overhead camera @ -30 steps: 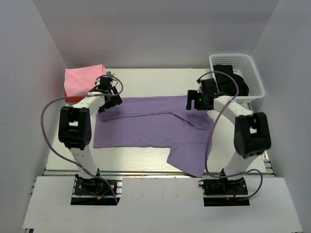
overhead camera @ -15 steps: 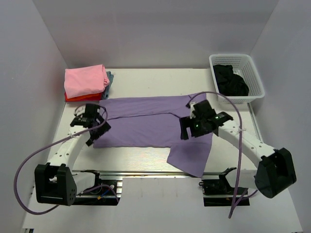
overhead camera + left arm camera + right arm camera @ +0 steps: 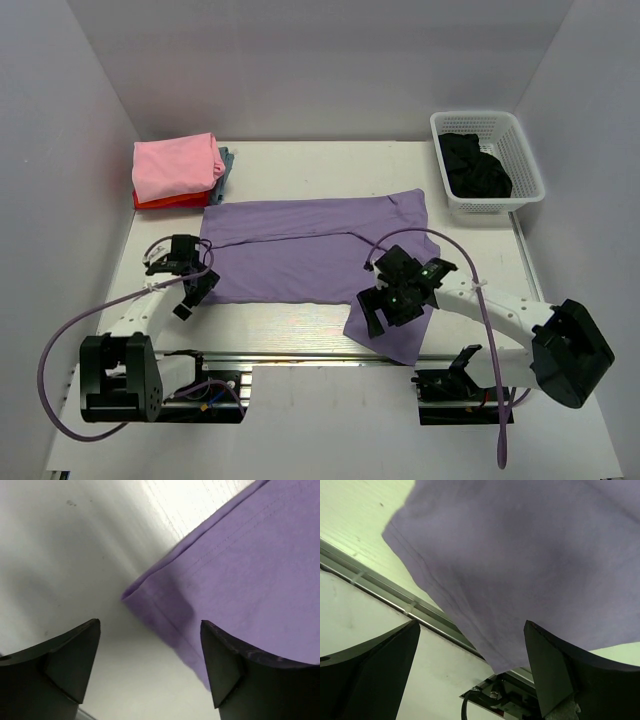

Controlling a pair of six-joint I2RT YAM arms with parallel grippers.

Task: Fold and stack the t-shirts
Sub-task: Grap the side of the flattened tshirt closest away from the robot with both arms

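A lavender-purple t-shirt (image 3: 300, 245) lies spread flat on the table, one sleeve reaching over the near edge. My left gripper (image 3: 190, 292) is open just above the shirt's near left corner (image 3: 150, 595). My right gripper (image 3: 380, 315) is open above the hanging sleeve (image 3: 520, 565), near the table's front rail. A stack of folded shirts sits at the back left, pink (image 3: 175, 165) on top, red (image 3: 160, 203) beneath, grey-blue (image 3: 228, 160) showing at the side.
A white lattice basket (image 3: 520, 150) holding dark cloth (image 3: 475, 165) stands at the back right. The metal front rail (image 3: 300, 355) runs along the table's near edge. White walls enclose the table on three sides.
Both arms have swung from the shirt's far edge toward the near edge. The left gripper now hovers at the near left corner, the right over the hanging sleeve. The shirt's far right part is still creased.
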